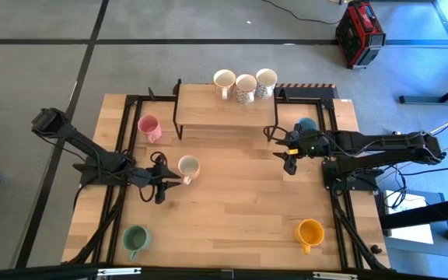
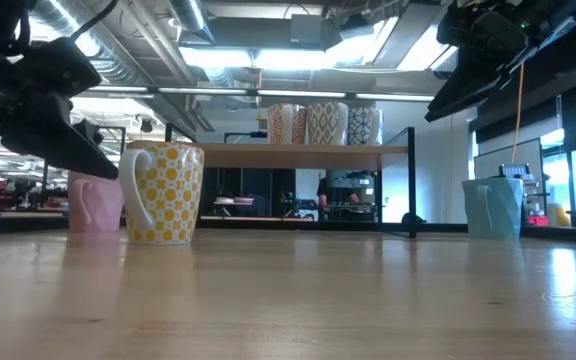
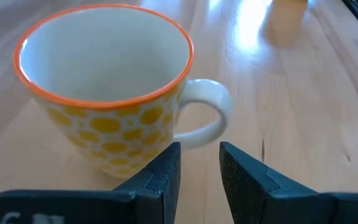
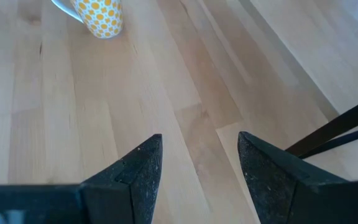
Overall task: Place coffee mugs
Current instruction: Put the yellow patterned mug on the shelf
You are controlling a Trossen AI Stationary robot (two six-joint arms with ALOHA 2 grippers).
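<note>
Wooden boards are making up the table (image 1: pixel 232 210), and a small raised shelf (image 1: pixel 216 113) is standing at the back of it with three mugs (image 1: pixel 245 85) on top. The left gripper (image 1: pixel 169 183) is waiting just beside the white mug with yellow dots (image 1: pixel 188 167), near the middle of the table. Its jaws are standing a little apart and holding nothing. The mug's handle (image 3: pixel 207 121) is pointing at those jaws, so I think grabbing it comes next. To do that well, the fingers (image 3: pixel 160 177) should be sliding in around the handle or the rim, then closing gently so the mug is not tipping. The right gripper (image 1: pixel 289 162) is hanging over bare wood with wide, empty jaws. Pink (image 1: pixel 149 127), blue (image 1: pixel 306 125), green (image 1: pixel 135 239) and orange (image 1: pixel 310 232) mugs are sitting around the table. No words or labels are showing that I can read.
</note>
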